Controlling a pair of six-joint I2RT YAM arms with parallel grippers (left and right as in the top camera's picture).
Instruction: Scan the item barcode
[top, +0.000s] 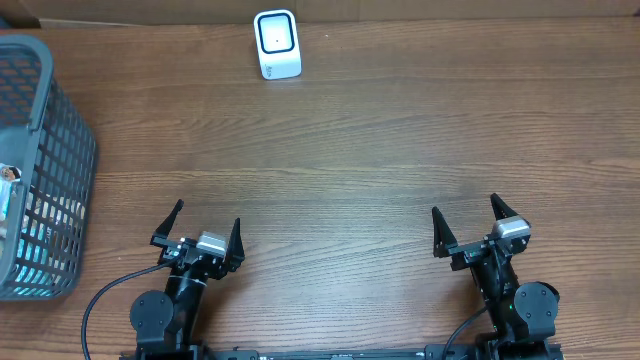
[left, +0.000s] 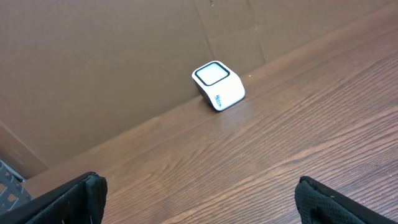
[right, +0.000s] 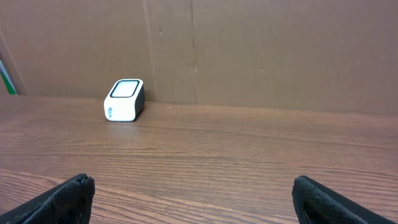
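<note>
A white barcode scanner (top: 277, 44) with a dark-framed window stands at the table's far edge; it also shows as the scanner (left: 218, 86) in the left wrist view and the scanner (right: 124, 100) in the right wrist view. Packaged items (top: 12, 205) lie inside the grey mesh basket (top: 60, 150) at the far left, mostly hidden by its wall. My left gripper (top: 207, 214) (left: 199, 180) rests near the front edge, open and empty. My right gripper (top: 466, 205) (right: 193, 180) sits at the front right, also open with nothing between its fingers.
A brown cardboard wall (right: 249, 50) runs along the back of the wooden table (top: 380, 160). A corner of the basket (left: 9, 186) shows at the left wrist view's lower left.
</note>
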